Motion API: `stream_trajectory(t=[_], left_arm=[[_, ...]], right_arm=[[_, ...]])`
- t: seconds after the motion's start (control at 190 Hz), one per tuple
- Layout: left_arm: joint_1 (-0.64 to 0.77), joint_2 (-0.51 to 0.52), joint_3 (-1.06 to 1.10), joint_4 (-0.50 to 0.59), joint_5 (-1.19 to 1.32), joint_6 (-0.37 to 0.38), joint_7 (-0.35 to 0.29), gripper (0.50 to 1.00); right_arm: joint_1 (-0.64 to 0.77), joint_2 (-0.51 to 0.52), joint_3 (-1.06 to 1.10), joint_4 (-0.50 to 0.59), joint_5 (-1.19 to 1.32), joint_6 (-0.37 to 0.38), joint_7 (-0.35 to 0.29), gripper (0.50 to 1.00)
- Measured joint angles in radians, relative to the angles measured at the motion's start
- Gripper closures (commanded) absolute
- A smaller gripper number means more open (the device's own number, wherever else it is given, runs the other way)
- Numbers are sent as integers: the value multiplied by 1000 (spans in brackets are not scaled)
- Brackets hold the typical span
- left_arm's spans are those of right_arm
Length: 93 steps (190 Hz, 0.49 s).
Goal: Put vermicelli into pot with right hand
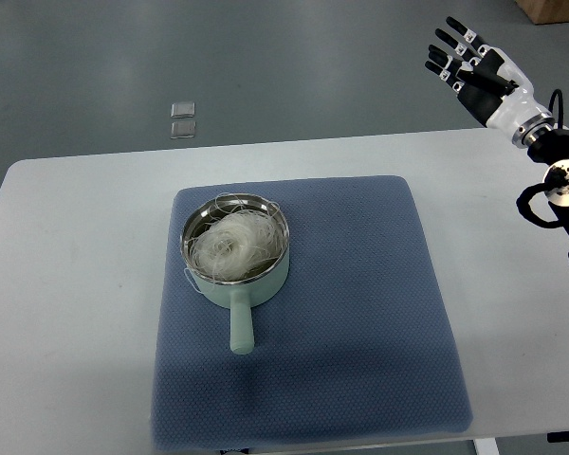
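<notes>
Vermicelli (pixel 232 243) lies as a pale tangled nest inside the pot (pixel 235 248), a few strands looping over the rim. The pot, mint green with a steel lining, stands on the left part of the blue mat (pixel 360 313) on the white table (pixel 66 284), its handle (pixel 241 327) pointing toward the near edge. The right robot hand (pixel 467 59) is raised at the far right corner, well apart from the pot, fingers spread and holding nothing. The pot lies down and to the left of that hand. No left arm appears. Judgement: the placing looks complete; nothing remains for the hand to fetch.
</notes>
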Motion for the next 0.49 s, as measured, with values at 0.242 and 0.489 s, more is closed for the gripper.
stream_trajectory(t=[0.242,0.489], left_arm=[[0,0,1,-8,0,0,1,500],[0,0,1,-16,0,-1,1,500]], right_arm=[[-62,51,-1,-75,203,12,18,570],[-97,97,-3,-79,212,15,33,570]])
